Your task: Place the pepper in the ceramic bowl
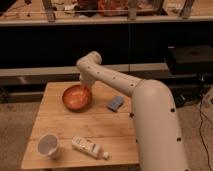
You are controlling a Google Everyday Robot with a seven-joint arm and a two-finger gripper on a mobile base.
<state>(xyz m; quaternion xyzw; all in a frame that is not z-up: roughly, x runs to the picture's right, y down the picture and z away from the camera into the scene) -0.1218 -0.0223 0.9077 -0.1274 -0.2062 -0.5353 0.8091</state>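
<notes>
Gripper (86, 90) down at the far right rim of the ceramic bowl (67, 102), over its orange inside; whether open or closed, cannot tell. Pepper not made out, possibly hidden at the gripper or against the bowl's orange. Just right of the bowl, a grey-blue pad (115, 103). Toward the front edge of the wooden table (60, 125), a white cup (48, 146) upright and a white bottle (89, 147) on its side. White arm (115, 80) reaching in from the right, elbow high, bent down to the bowl.

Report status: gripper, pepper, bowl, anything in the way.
Gripper down at far rim of ceramic bowl. Pepper not distinguishable from here. White cup, white bottle, blue pad all apart from bowl.
</notes>
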